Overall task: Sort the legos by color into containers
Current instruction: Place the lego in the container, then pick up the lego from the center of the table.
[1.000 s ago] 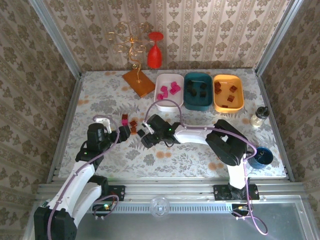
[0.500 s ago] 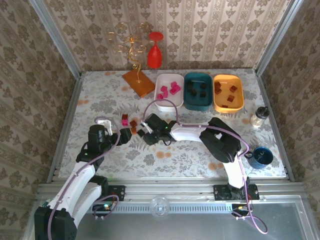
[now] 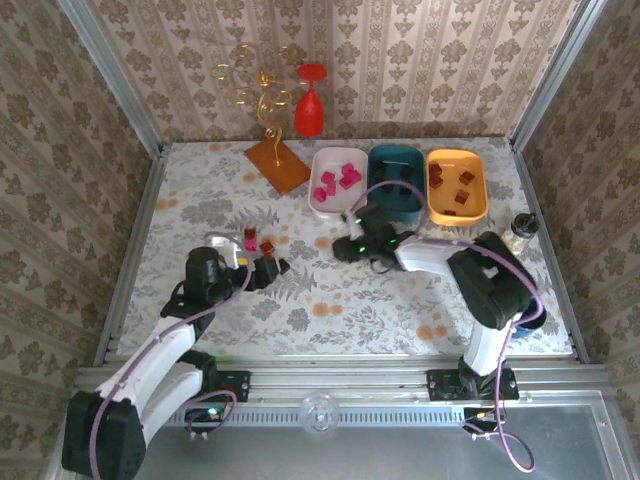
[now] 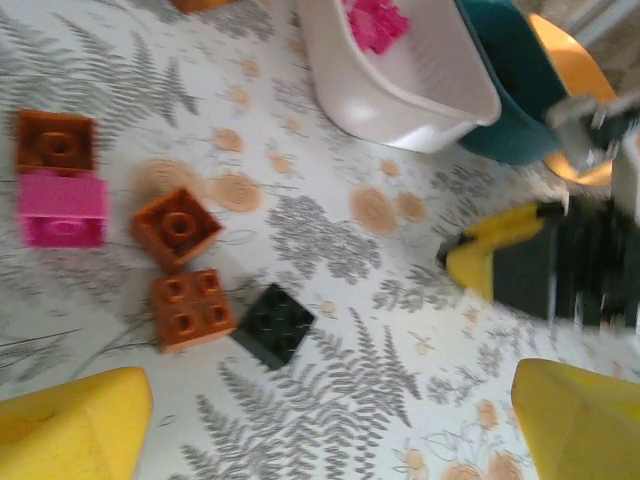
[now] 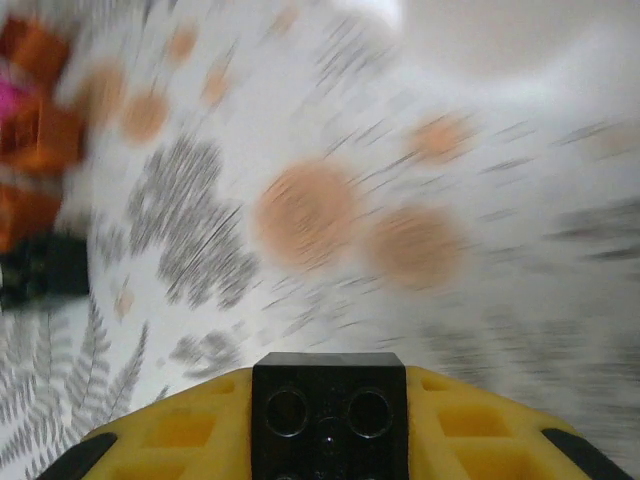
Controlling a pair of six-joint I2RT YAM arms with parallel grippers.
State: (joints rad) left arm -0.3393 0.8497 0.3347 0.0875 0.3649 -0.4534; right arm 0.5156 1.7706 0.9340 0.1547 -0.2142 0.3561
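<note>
**Overhead view with both wrist views.** The right claw [image 3: 345, 247] is clamped on a black block [image 5: 328, 400], which sits between its yellow fingers [image 5: 180, 440] above the cloth. Just beyond this claw stand the white tray [image 3: 340, 207] and the teal tray [image 3: 396, 208]. The orange tray [image 3: 456, 212] is further to its right. A strip of open cloth separates the claw from the trays' near rims.

The left claw [image 3: 270, 268] stands spread wide and holds nothing, its fingertips [image 4: 70, 430] well above the cloth. Just ahead of it and to its left lie loose blocks [image 4: 177, 225]: three orange, one pink and one black, the pink touching an orange one. The two claws are well apart, with bare cloth between them.

Pink blocks [image 3: 336, 180] lie in the white tray, dark ones [image 3: 405, 183] in the teal and brown-orange ones [image 3: 465, 178] in the orange.

Far beyond both claws, toward the back edge, are a red wine glass [image 3: 310, 105], a gold wire stand [image 3: 262, 80] and a flat orange tile [image 3: 278, 165]. To the right of the right claw, a small jar [image 3: 518, 232] stands close to the side rail [image 3: 547, 250].

The table [image 3: 330, 300] carries a pale floral cloth. Patterned wallpaper encloses it on three sides.
</note>
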